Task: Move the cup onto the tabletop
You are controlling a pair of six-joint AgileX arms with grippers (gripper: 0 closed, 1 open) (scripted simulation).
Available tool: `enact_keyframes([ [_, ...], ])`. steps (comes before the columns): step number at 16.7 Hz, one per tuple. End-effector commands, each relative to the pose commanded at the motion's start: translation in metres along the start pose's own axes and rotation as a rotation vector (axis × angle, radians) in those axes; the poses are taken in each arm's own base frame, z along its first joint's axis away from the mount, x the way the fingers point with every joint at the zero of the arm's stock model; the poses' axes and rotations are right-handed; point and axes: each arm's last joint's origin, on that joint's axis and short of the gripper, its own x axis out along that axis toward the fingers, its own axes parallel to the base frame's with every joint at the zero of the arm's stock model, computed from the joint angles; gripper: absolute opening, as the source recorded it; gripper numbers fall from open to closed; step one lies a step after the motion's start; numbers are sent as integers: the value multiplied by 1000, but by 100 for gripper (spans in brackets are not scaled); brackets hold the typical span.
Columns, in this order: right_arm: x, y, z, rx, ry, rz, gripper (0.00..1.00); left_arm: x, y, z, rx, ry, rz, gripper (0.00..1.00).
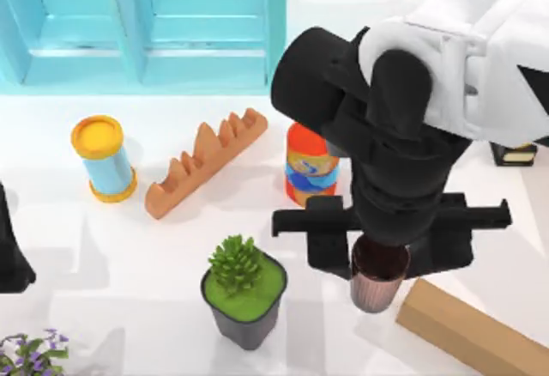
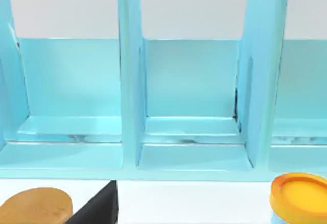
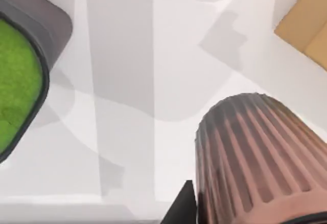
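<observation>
- The right hand (image 1: pixel 377 260) hangs over the front right part of the white worktop (image 1: pixel 103 247), its black body pointing straight down above the cup (image 1: pixel 377 280).
- The cup, a ribbed brown tumbler with a dark rim, sits directly under that hand, rim up against it, and the hand appears to pinch it at the rim; in the right wrist view the cup (image 3: pixel 260 157) stands out large against the white surface, with a black finger (image 3: pixel 181 208) just beside its wall.
- Whether the cup's base touches the worktop or hangs just above it cannot be told.
- Just beside the cup on the right lies a tan wooden block (image 1: pixel 467 329), and to its left stands a potted green plant (image 1: pixel 244 294) in a dark pot.
- Behind the hand stands an orange-red can (image 1: pixel 309 170) with a blue band, and farther left lie a jagged orange piece (image 1: pixel 202 163) and a blue cylinder with a yellow lid (image 1: pixel 103 157).
- A turquoise cabinet (image 1: pixel 146 24) runs along the back left.
- The left arm (image 1: pixel 10 251) is parked at the left edge; its hand's state cannot be told.
</observation>
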Motion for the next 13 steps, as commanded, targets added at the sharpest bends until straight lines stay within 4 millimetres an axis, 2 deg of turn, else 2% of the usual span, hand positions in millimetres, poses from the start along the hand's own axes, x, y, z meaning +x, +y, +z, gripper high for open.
enact_keyframes([
  [7,0,1,-1,15,-1,6,0,0,0,0,0,0,0,100],
  [13,15,-5,5,78,-73,25,0,0,0,0,0,0,0,100],
])
